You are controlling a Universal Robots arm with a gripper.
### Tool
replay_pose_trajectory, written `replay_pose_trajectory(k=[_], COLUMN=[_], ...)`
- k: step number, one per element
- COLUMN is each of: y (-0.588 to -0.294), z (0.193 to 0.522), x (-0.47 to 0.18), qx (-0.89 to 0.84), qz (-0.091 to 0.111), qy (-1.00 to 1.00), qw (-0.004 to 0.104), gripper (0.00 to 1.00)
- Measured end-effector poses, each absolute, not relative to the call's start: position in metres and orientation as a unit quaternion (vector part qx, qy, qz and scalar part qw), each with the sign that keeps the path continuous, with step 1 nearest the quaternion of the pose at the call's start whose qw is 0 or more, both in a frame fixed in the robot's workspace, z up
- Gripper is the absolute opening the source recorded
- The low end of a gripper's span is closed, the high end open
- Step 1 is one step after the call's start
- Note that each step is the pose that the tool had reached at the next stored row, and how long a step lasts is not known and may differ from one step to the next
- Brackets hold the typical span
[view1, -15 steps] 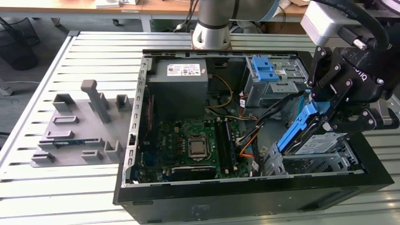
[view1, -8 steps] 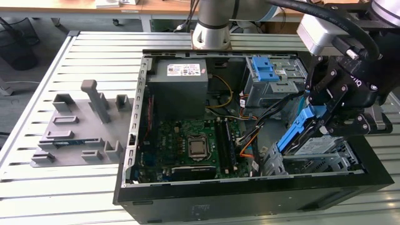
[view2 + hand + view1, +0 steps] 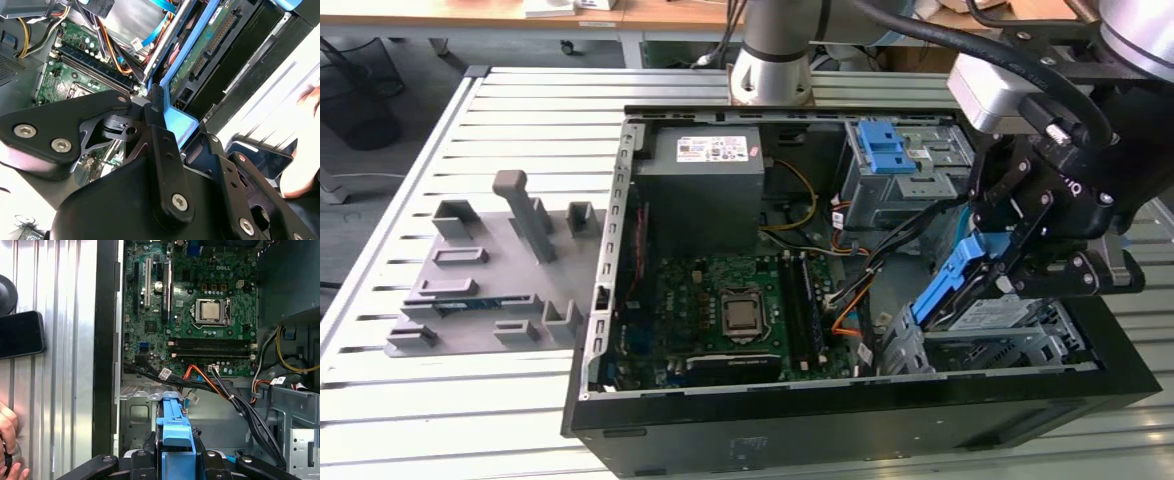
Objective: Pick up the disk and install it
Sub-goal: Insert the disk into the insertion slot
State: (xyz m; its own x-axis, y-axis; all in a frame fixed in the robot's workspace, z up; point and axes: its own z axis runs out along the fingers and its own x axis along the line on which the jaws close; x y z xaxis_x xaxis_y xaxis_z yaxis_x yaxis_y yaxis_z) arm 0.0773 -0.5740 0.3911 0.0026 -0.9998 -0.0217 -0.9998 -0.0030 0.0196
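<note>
While the claw (image 3: 1034, 270) is gripping the disk (image 3: 947, 285) by its blue frame, clamped tight on it as far as I can judge, the disk is hanging tilted, on edge, just over the near cage (image 3: 1014, 350). That cage is sitting at the exterior view's right inside the open case (image 3: 854, 420). In the first wrist view the blue frame is showing between the claw's arms, pointing into the case. The disk is not yet lying in the cage.

What is worrying me is that tilt. If the disk is going in askew, a corner of the frame could be catching on the cage's metal edge and jamming, or twisting in the grip. The cables (image 3: 847, 300) are trailing just beside the cage on its left, and I think one could be getting pinched under the disk or snagged by the claw.

Counting up, I am seeing:
- one disk and one claw
- one case, lying on the bench (image 3: 520, 120)
- two cages, the far cage (image 3: 907, 165) carrying a blue latch
- one board (image 3: 734, 300)
- one power supply (image 3: 707, 170)
- one grey fixture (image 3: 487, 270), on the bench well left of the case
</note>
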Motion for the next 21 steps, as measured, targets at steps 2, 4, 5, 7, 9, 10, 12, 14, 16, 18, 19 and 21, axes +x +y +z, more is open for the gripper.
replay_pose_trajectory(k=[2, 4, 5, 7, 9, 10, 12, 14, 16, 18, 19, 21], y=[-0.574, -0.574, -0.574, -0.574, -0.574, -0.574, -0.574, -0.574, -0.574, -0.574, -0.574, -0.574], z=[0.389, 0.387, 0.386, 0.384, 0.382, 0.381, 0.379, 0.377, 0.375, 0.373, 0.372, 0.37], x=[0.077, 0.077, 0.077, 0.077, 0.077, 0.077, 0.077, 0.077, 0.077, 0.077, 0.077, 0.077], qx=[-0.708, -0.708, -0.708, -0.708, -0.708, -0.708, -0.708, -0.708, -0.708, -0.708, -0.708, -0.708], qz=[0.015, 0.015, 0.015, 0.015, 0.015, 0.015, 0.015, 0.015, 0.015, 0.015, 0.015, 0.015], qy=[0.706, 0.706, 0.706, 0.706, 0.706, 0.706, 0.706, 0.706, 0.706, 0.706, 0.706, 0.706], qw=[0.001, 0.001, 0.001, 0.001, 0.001, 0.001, 0.001, 0.001, 0.001, 0.001, 0.001, 0.001], gripper=[0.36, 0.36, 0.36, 0.36, 0.36, 0.36, 0.36, 0.36, 0.36, 0.36, 0.36, 0.36])
